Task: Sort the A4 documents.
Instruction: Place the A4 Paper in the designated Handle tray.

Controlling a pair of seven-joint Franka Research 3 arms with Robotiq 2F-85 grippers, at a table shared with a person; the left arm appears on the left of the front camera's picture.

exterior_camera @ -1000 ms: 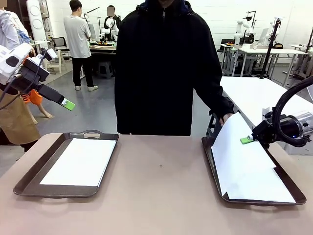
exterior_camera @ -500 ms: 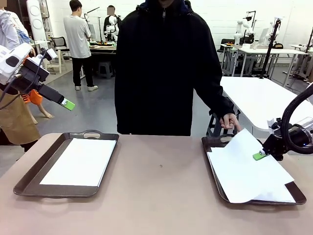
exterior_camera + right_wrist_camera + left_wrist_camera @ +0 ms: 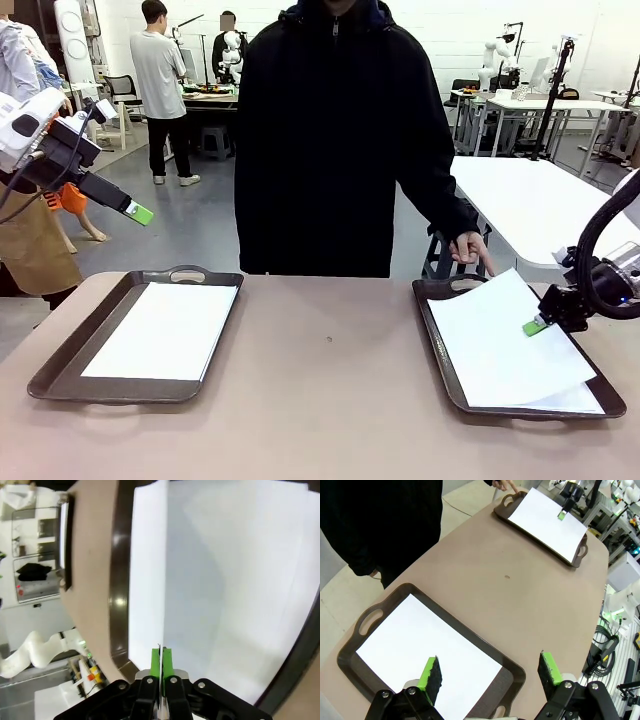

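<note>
Two dark trays hold the white A4 documents. The left tray's (image 3: 58, 378) sheet (image 3: 160, 330) lies flat, and it appears under my left gripper (image 3: 490, 672) as a sheet (image 3: 420, 655). That left gripper (image 3: 138, 212) hangs high off the table's left side, open and holding nothing. In the right tray (image 3: 432, 312), my right gripper (image 3: 535, 325) is shut on the right edge of the top sheet (image 3: 495, 340), which lies low and slightly askew over the sheets beneath. The right wrist view has the pinched sheet (image 3: 200, 580) edge-on between the green pads (image 3: 156, 662).
A person in a black jacket stands at the far side, one hand (image 3: 470, 246) hovering by the right tray's far handle. Bare tan tabletop (image 3: 330, 400) stretches between the trays. Other people and tables stand in the background.
My right gripper has moved right and down, laying the raised sheet almost flat on the right tray. The person's hand has come off the sheet. My left arm has not moved.
</note>
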